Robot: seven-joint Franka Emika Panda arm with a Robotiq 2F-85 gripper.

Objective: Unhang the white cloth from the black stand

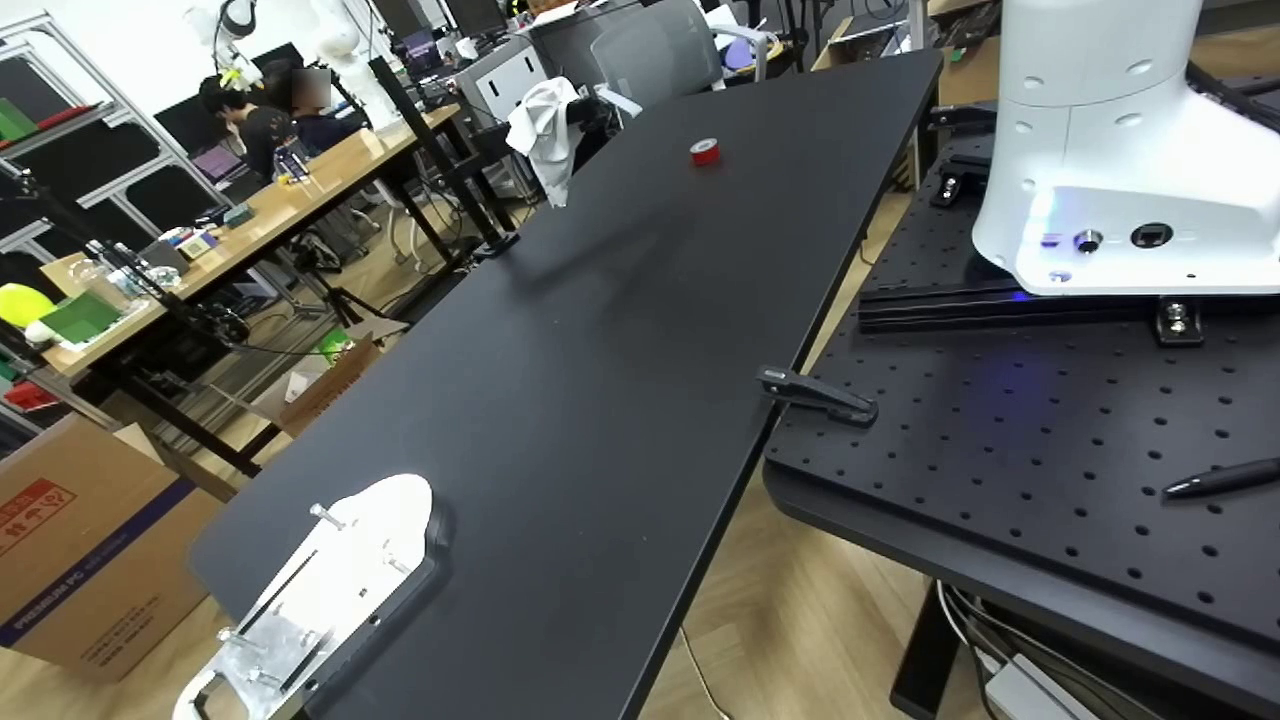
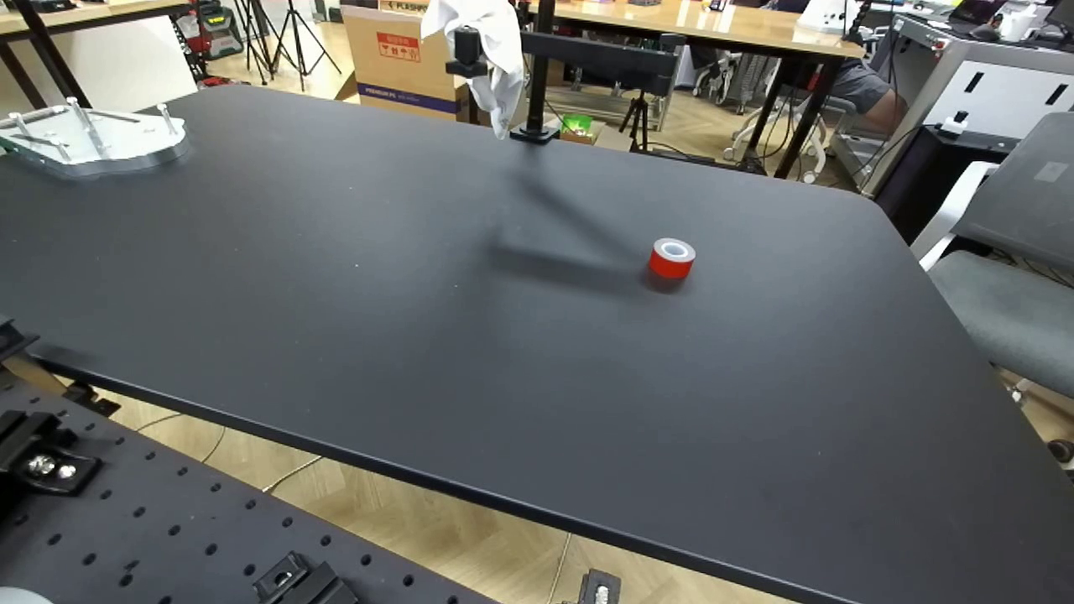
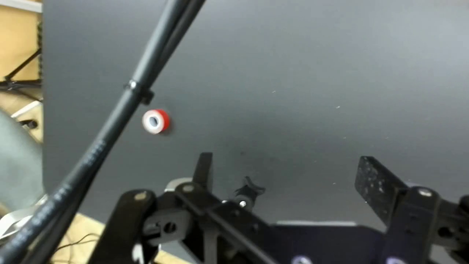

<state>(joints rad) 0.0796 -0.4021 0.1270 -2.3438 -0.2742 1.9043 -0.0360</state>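
Observation:
The white cloth hangs draped beside the upright pole of the black stand, at the table's far edge. In an exterior view the white cloth drapes beside the upright pole of the black stand, its lower tip hanging near table height. My gripper shows only in the wrist view. Its two fingers are wide apart with nothing between them, and it points down above the black table. The cloth and stand's pole do not show in the wrist view, so the gripper's distance from them cannot be told.
A red tape roll lies on the black table. A white plate with metal pegs lies at one table end. A grey chair stands beside the table. A black cable crosses the wrist view.

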